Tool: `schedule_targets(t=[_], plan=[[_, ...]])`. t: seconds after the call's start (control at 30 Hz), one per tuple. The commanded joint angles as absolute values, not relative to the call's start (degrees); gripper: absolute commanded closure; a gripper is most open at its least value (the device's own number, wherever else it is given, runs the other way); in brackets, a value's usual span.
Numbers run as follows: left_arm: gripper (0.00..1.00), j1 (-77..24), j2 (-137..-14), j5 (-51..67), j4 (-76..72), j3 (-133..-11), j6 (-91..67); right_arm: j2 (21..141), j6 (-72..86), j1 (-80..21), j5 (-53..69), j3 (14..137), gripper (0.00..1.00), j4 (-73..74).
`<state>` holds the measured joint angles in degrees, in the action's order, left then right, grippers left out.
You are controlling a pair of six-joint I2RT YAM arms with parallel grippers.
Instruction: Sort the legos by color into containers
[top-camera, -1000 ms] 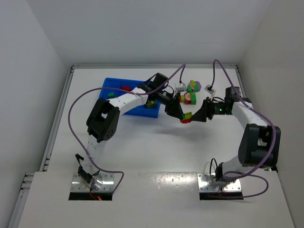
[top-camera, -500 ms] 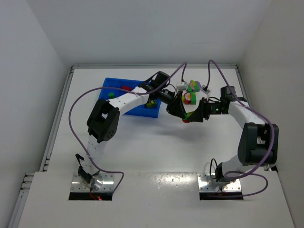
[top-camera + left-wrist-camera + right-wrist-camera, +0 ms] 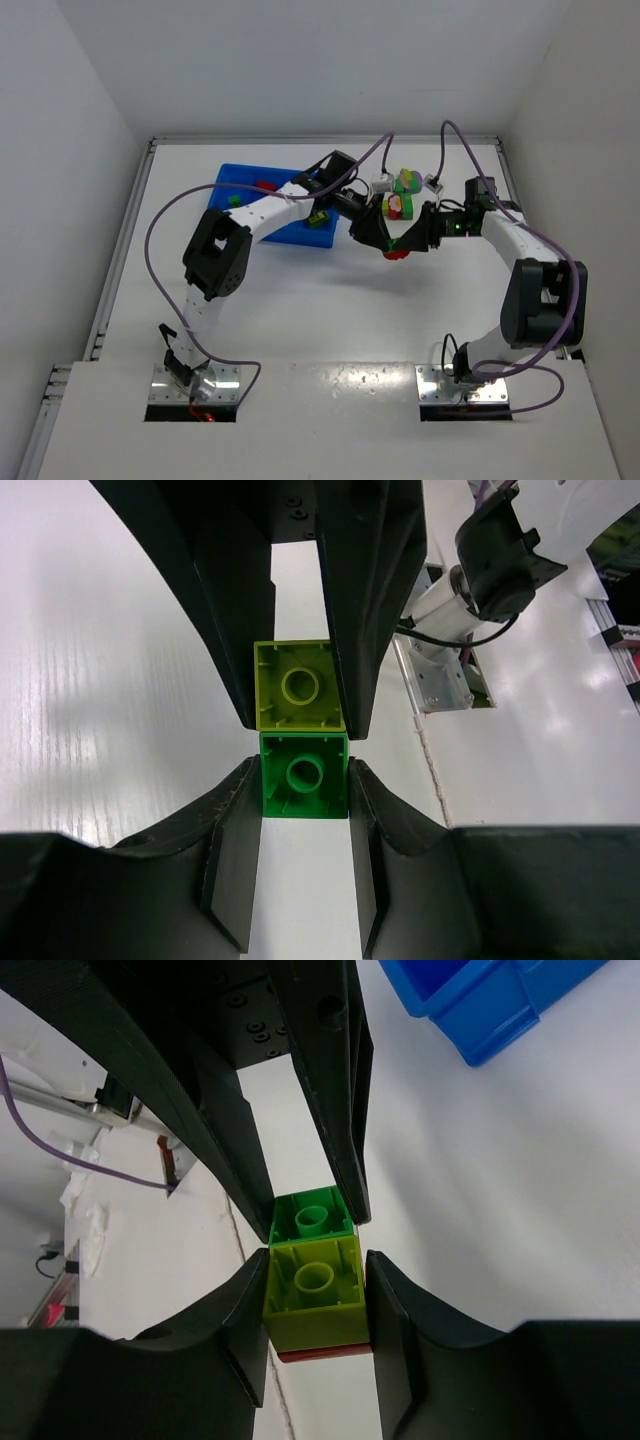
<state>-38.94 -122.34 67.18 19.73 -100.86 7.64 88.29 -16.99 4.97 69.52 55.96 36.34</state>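
Left wrist view had the left end effector (image 3: 302,770) narrowed onto a green brick (image 3: 304,785), with one finger pressed against each side. Directly ahead of its tips, a yellow-green brick (image 3: 300,685) touched the green one. This second brick was pinched between the fingers of the right end effector (image 3: 317,1270), which reached in from the opposite side. In the right wrist view a red brick (image 3: 320,1352) showed as a sliver under the yellow-green one. The clump sat between the two end effectors, above the counter (image 3: 300,300). Behind the left end effector, beside its arm, lay the blue tray (image 3: 228,175) with a few loose legos inside. Two multicoloured clumps (image 3: 400,205) rested on the counter just beyond both end effectors.
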Motion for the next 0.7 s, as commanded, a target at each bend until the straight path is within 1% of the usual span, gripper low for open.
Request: schedule_targets(t=[0.0, 0.03, 0.1, 0.13, 0.17, 0.2, 0.37, 0.4, 0.67], plan=[[0.87, -39.46, -118.92, 69.79, 20.91, -100.9, 10.28, 87.63, -17.93, 4.83, 72.6, 58.71, 0.64, 34.63], [0.87, -39.98, -118.92, 69.18, 20.92, -100.9, 10.28, 87.63, -17.93, 4.83, 72.6, 58.71, 0.73, 34.63], [0.87, -39.99, -118.92, 69.17, 20.92, -100.9, 10.28, 87.63, -17.93, 4.83, 73.12, 58.71, 0.85, 34.63], [0.87, -39.99, -118.92, 68.65, 21.44, -100.9, 10.89, 87.63, -17.41, 4.83, 73.13, 58.71, 0.95, 34.63], [0.87, -39.99, -118.92, 68.03, 21.45, -100.9, 11.86, 87.63, -17.4, 4.83, 73.13, 58.71, 0.98, 34.63], [0.87, -39.99, -118.92, 68.03, 23.19, -100.9, 12.56, 87.63, -16.45, 4.83, 73.73, 58.71, 0.99, 33.5], [0.87, -41.74, -118.92, 65.84, 28.38, -100.9, 18.71, 88.15, -7.24, 5.45, 74.88, 59.24, 1.0, 26.47], [0.87, -41.75, -118.92, 65.83, 28.39, -100.9, 19.24, 88.15, -5.38, 6.06, 74.88, 59.24, 1.0, 22.71], [0.88, -42.28, -119.44, 64.78, 29.0, -100.9, 19.86, 89.3, 10.08, 6.59, 74.89, 60.47, 1.0, 7.4]])
